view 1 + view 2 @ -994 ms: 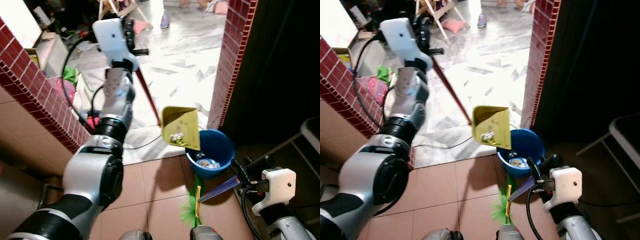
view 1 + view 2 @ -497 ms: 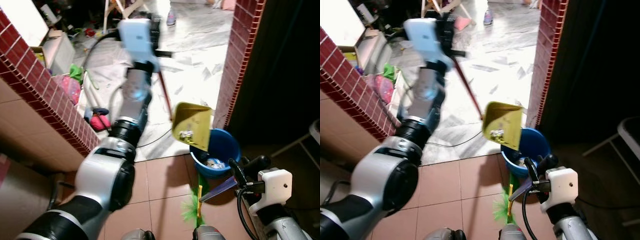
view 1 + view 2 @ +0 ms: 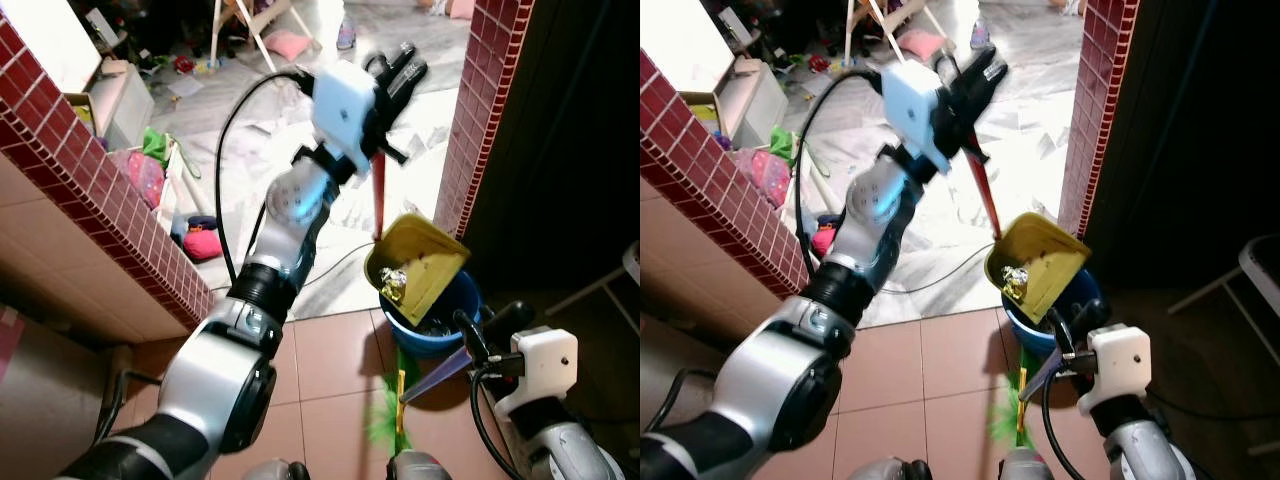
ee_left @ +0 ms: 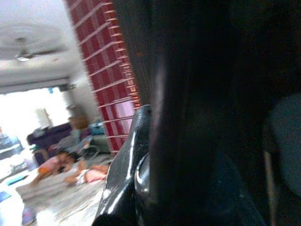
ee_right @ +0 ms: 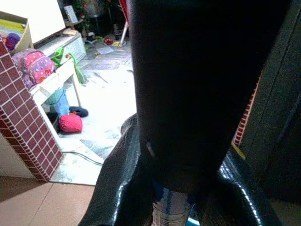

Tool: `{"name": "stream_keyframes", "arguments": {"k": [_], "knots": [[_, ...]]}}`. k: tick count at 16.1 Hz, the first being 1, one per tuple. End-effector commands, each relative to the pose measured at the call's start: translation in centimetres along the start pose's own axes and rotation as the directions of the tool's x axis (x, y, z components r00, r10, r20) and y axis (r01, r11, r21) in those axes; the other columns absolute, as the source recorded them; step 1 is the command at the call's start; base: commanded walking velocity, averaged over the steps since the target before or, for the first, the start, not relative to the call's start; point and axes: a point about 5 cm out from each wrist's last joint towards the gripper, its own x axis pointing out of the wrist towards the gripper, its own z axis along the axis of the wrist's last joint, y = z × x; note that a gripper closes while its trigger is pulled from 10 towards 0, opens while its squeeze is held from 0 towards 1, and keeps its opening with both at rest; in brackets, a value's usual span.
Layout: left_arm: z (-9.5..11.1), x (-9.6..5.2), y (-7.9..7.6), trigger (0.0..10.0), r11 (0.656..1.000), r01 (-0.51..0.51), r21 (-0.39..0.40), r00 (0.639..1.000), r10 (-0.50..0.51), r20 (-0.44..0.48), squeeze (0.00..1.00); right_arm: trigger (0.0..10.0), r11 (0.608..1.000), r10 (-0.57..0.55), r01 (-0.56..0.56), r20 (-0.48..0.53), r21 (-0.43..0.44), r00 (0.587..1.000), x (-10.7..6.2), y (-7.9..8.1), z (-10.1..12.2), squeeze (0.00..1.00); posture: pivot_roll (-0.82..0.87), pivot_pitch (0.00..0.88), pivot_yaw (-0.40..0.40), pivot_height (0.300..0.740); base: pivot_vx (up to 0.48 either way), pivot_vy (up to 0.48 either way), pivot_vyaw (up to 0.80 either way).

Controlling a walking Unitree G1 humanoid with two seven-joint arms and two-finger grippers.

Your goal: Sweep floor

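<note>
1. A brick half-wall (image 3: pixel 90 190) is seen at the left, with a pink bag (image 3: pixel 203 243) on the marble floor (image 3: pixel 250 150) beyond it.
2. The left gripper (image 3: pixel 398 72) is raised high at centre; its fingers are clamped on the red handle (image 3: pixel 379 195) of the dustpan (image 3: pixel 420 270).
3. The yellow dustpan is tilted over the blue bucket (image 3: pixel 440 325), well below the left fingers, with crumpled debris (image 3: pixel 393 283) inside it.
4. The green broom (image 3: pixel 388 415) stands on the tan tiles just beside the bucket; its purple handle (image 3: pixel 438 370) runs up into the right gripper (image 3: pixel 462 335), whose fingers are closed around it.
5. A brick pillar (image 3: pixel 490 90) is seen behind the bucket.
6. The left wrist view adds people (image 4: pixel 70 169) lying on the far floor and a ceiling fan (image 4: pixel 21 55), beyond a blurred black finger.
7. The right wrist view adds a pink backpack (image 5: pixel 30 66) on a shelf.
</note>
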Motion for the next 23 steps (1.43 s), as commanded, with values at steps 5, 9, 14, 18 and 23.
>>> {"name": "stream_keyframes", "arguments": {"k": [5, 9, 14, 18, 23], "knots": [[0.6, -1.5, -3.0, 10.0, 0.959, 0.263, 0.108, 0.963, -0.268, 0.034, 0.00, 10.0, 0.999, 0.035, -0.034, -0.033, 0.016, 0.999, 0.4, 0.3, -0.9, 0.00, -0.29, 0.036, 0.167, 0.740, 0.000, 0.000, 0.00], [0.6, -3.4, -6.7, 10.0, 0.867, 0.475, 0.147, 0.873, -0.485, 0.040, 0.00, 10.0, 0.999, 0.048, -0.048, -0.024, 0.008, 0.999, 1.0, 0.1, -0.9, 0.00, -0.28, 0.022, 0.157, 0.740, 0.000, 0.000, 0.00], [2.1, -2.8, -6.6, 10.0, 0.852, 0.433, 0.294, 0.873, -0.478, 0.097, 0.00, 10.0, 0.998, 0.058, -0.058, -0.012, 0.000, 0.998, 1.5, 0.0, -0.9, 0.00, -0.28, 0.014, 0.148, 0.740, 0.000, 0.000, 0.00], [2.9, -2.3, -4.6, 10.0, 0.910, 0.274, 0.312, 0.938, -0.325, 0.124, 0.00, 10.0, 0.998, 0.064, -0.064, -0.001, -0.007, 0.998, 2.0, -0.2, -0.8, 0.00, -0.27, 0.001, 0.137, 0.740, 0.000, 0.000, 0.00], [6.6, -0.4, 1.7, 10.0, 0.956, -0.132, 0.261, 0.966, 0.065, 0.251, 0.00, 10.0, 0.994, 0.105, -0.105, 0.010, -0.018, 0.994, 3.4, -0.3, -0.9, 0.00, -0.22, 0.000, 0.093, 0.740, 0.000, 0.000, 0.00]]}}
